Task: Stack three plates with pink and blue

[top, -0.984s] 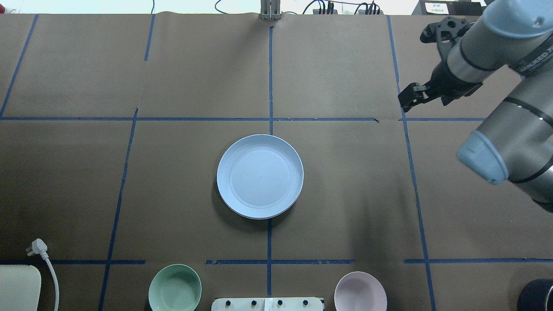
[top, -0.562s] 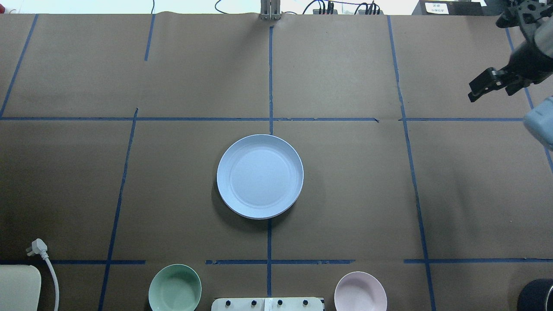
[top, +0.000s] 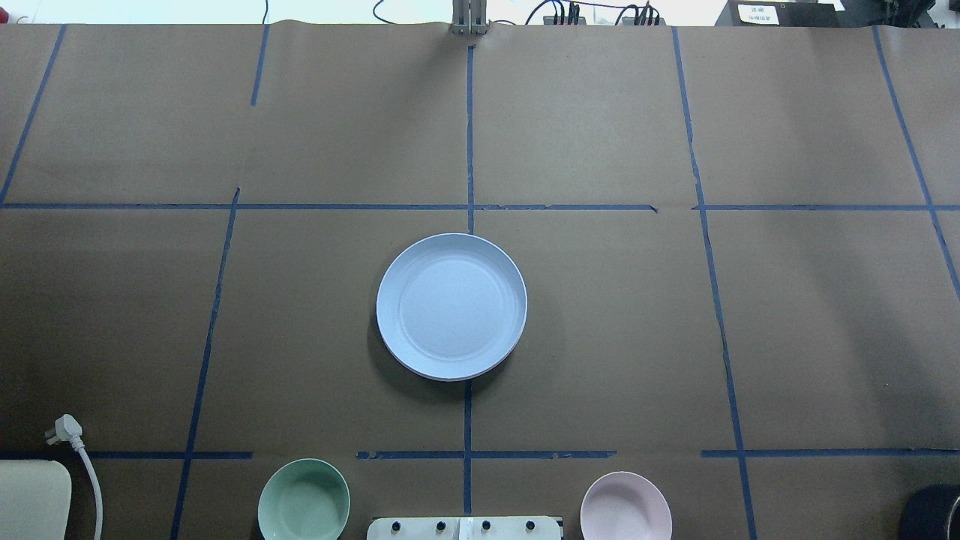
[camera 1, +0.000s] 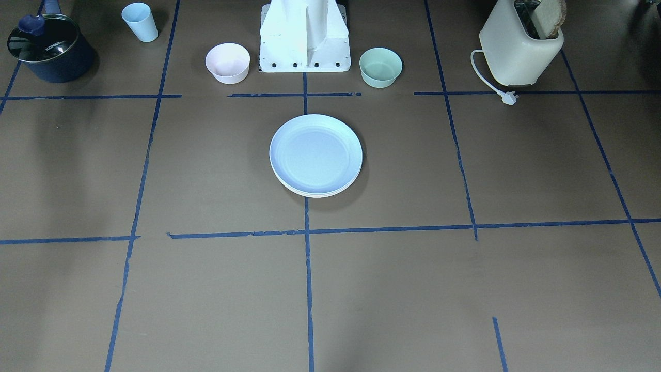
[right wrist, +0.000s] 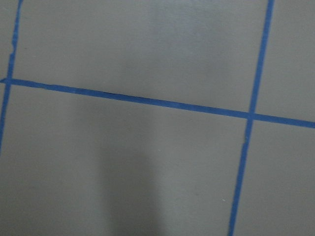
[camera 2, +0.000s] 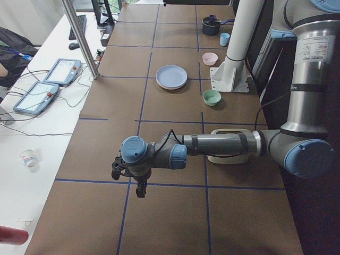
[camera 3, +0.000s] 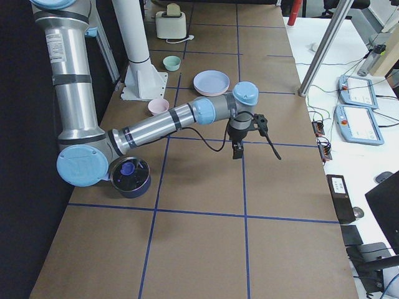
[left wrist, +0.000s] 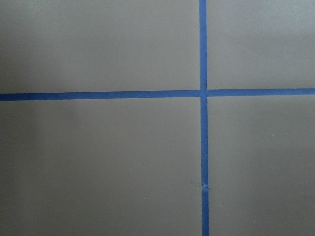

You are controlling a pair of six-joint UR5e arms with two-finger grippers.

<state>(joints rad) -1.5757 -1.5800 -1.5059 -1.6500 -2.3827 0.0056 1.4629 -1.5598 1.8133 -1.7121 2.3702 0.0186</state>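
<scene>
You see the pale blue plate point(camera 1: 315, 154) on top, a cream plate point(camera 1: 316, 195) edging out beneath. The left gripper point(camera 2: 139, 188) and right gripper point(camera 3: 237, 151) are empty, but you can't tell whether they're open or closed.

Overhead looks down from behind the robot, front-facing from opposite; both centre the pale blue round matte plate point(top: 451, 306). Side cameras look along the brown paper-covered surface point(camera 2: 170, 212) from either end. Wrist cameras sit close over blue tape lines point(left wrist: 203, 147).
</scene>
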